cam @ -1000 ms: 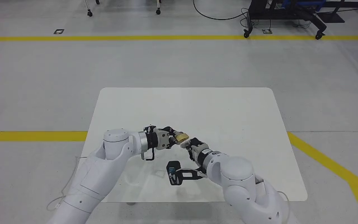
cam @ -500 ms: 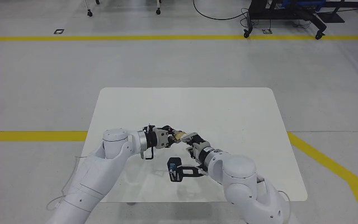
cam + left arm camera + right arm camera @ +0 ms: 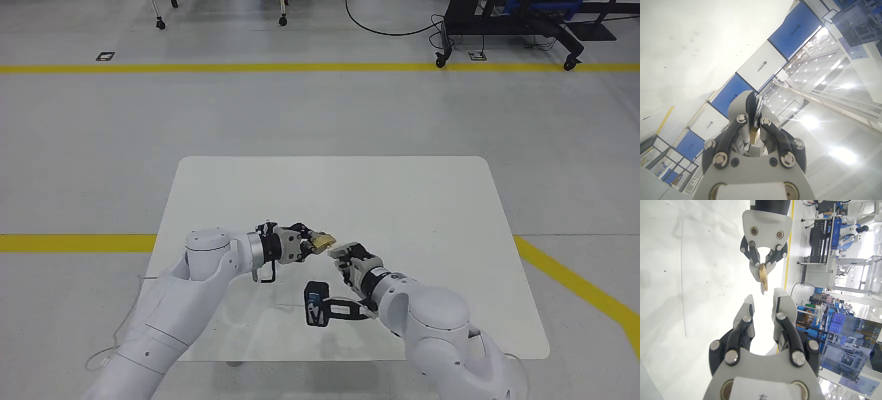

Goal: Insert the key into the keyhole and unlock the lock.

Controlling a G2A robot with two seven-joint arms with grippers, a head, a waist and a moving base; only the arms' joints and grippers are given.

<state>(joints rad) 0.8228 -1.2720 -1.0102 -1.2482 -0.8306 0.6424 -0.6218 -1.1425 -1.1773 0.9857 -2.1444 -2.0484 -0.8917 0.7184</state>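
The left gripper point(image 3: 762, 274) clamps the lock point(image 3: 763, 275) above the table's point(image 3: 420, 200) middle, presenting its apparently inserted key point(image 3: 762, 291) to the right gripper point(image 3: 763, 299), spread empty just short, likely for turning.

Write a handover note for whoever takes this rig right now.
Left gripper: shut on the brass padlock, held above the table.
Right gripper: open, fingertips close to the key, not gripping it.
Done: key sits in the keyhole at the padlock's free end.
Left: grip the key and turn it. The shackle is hidden inside the left gripper, so I cannot tell whether it is unlocked.
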